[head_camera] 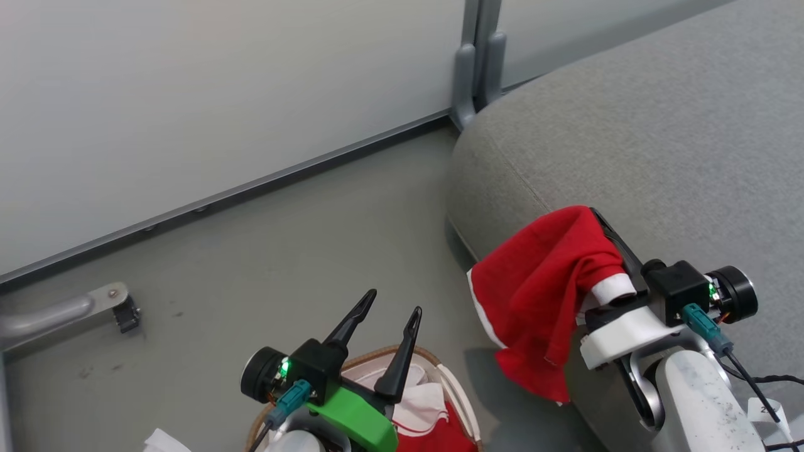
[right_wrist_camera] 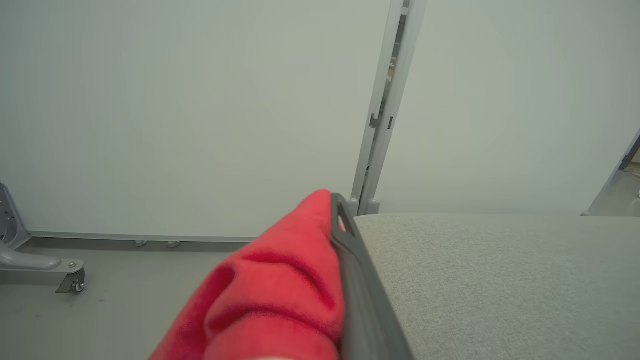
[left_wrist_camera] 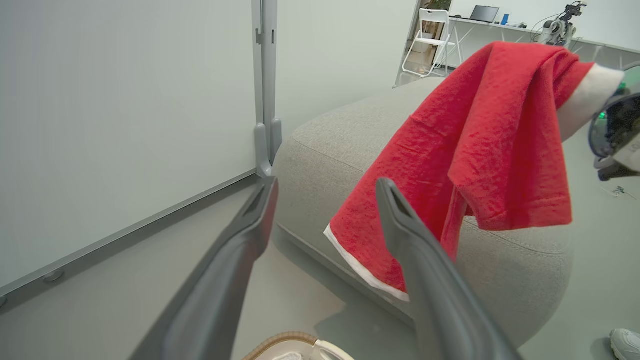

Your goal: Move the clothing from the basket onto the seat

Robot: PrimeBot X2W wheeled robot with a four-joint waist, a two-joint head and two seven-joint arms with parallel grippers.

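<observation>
My right gripper (head_camera: 595, 213) is shut on a red garment of the clothing (head_camera: 540, 295), which drapes over its fingers and hangs beside the rounded left edge of the grey seat (head_camera: 659, 157). In the right wrist view the red garment (right_wrist_camera: 280, 290) covers the left finger, and the right gripper (right_wrist_camera: 334, 200) is level with the seat (right_wrist_camera: 500, 280). My left gripper (head_camera: 392, 304) stands open and empty above the basket (head_camera: 461, 402), which holds more red and white clothing (head_camera: 433, 436). The left wrist view shows the hanging garment (left_wrist_camera: 480, 140), its white hem and the basket rim (left_wrist_camera: 285, 340).
A white partition wall with a grey post (head_camera: 477, 63) runs behind the floor and seat. A metal leg with a caster (head_camera: 119, 307) stands at the left. A white shoe (left_wrist_camera: 625, 342) shows on the floor past the seat, and a folding chair (left_wrist_camera: 430, 40) stands far back.
</observation>
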